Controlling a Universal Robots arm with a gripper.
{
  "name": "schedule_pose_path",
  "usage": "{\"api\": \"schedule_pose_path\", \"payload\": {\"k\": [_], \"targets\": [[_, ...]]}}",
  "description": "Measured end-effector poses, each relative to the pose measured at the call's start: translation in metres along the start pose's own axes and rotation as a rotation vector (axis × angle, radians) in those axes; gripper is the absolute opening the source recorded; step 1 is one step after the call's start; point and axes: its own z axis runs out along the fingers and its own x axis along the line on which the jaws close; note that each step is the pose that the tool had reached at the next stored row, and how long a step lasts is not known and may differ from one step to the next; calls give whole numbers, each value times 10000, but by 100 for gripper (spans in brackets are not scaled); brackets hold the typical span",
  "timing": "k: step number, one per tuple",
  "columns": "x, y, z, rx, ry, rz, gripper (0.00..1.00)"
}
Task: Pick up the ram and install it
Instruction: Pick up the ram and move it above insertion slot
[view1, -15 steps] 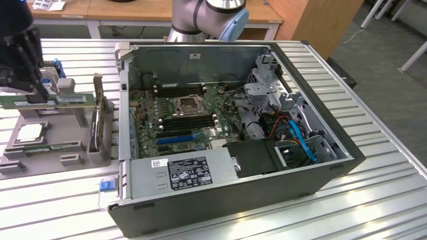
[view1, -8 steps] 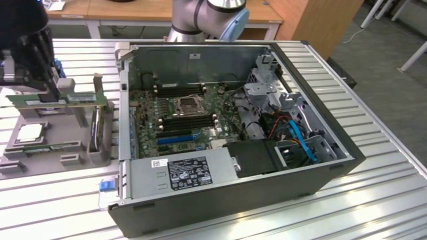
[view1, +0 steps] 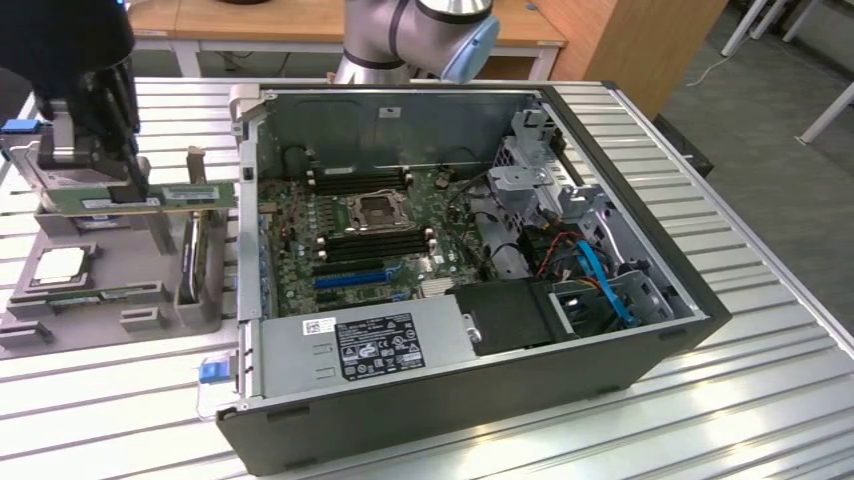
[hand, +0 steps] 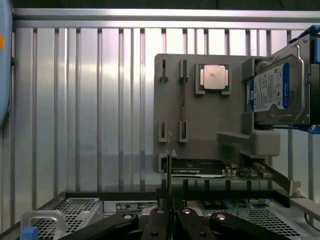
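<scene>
At the exterior view's left, your black two-fingered gripper (view1: 131, 188) is closed almost all the way on the ram (view1: 187, 193), a long, thin green circuit-board stick with a white label. The wrist view shows the stick edge-on, pinched between the fingers. It hangs at the grey moulded plastic parts holder (view1: 127, 265), reaching from the fingers toward the computer. I cannot tell whether it is clear of the holder's posts.

Judge the stick as light, stiff and thin, and easy to damage. A pinch on the flat faces near the top edge looks right, keeping off the contact edge. Any twist or side load would probably flex or crack it.

The holder also carries a square silver processor chip (view1: 60, 265) and a metal hard drive with a blue-and-white label (hand: 277, 92).

Just beside the holder lies the open black tower case (view1: 641, 350) on its side. In it you can see a green motherboard (view1: 300, 225), black empty memory slots (view1: 380, 243) and a long blue plastic slot (view1: 354, 275). There is also a silver labelled power supply (view1: 360, 345) and a blue flat cable (view1: 607, 290).

Everything rests on a ribbed aluminium table (view1: 747, 400), which looks hard and slick. Behind it is a wooden desk (view1: 267, 20), and grey floor (view1: 747, 90) shows at the far right.
</scene>
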Motion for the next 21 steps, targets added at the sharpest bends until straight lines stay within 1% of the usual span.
{"api": "schedule_pose_path", "payload": {"k": [9, 21], "targets": [[-5, -241, -6, -2, 3, -185, 12], [-13, -586, -15, -6, 7, -431, 12]]}}
